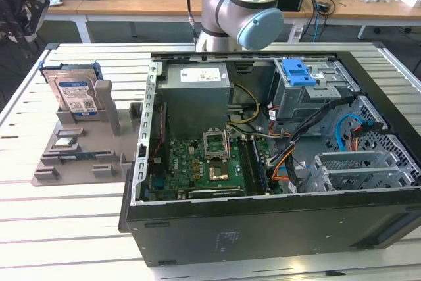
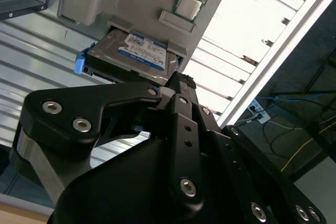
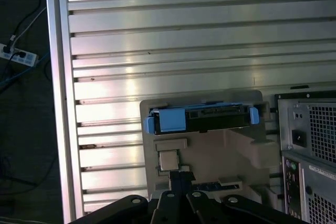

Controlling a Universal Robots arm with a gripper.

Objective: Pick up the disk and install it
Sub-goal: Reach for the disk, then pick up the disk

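The disk (image 1: 75, 95) stands on edge in a slot of the grey holder (image 1: 79, 156) at the exterior view's left, its white-and-blue label facing the front and blue rails at its sides. In the second wrist view the disk (image 2: 140, 51) lies just beyond my gripper (image 2: 177, 81), whose black fingers (image 2: 181, 103) meet at their tips with nothing between them. The first wrist view looks down on the disk's (image 3: 202, 119) top edge and blue rail, with my gripper (image 3: 180, 178) some way above the holder (image 3: 210, 150), apart from the disk.
The open computer case (image 1: 263, 228) lies to the exterior view's right of the holder, with a blue bracket (image 1: 297, 70) on its drive cage. A small silver chip (image 1: 64, 141) sits in the holder. The slatted metal table (image 3: 184, 40) ends in a rail edge (image 3: 58, 93).
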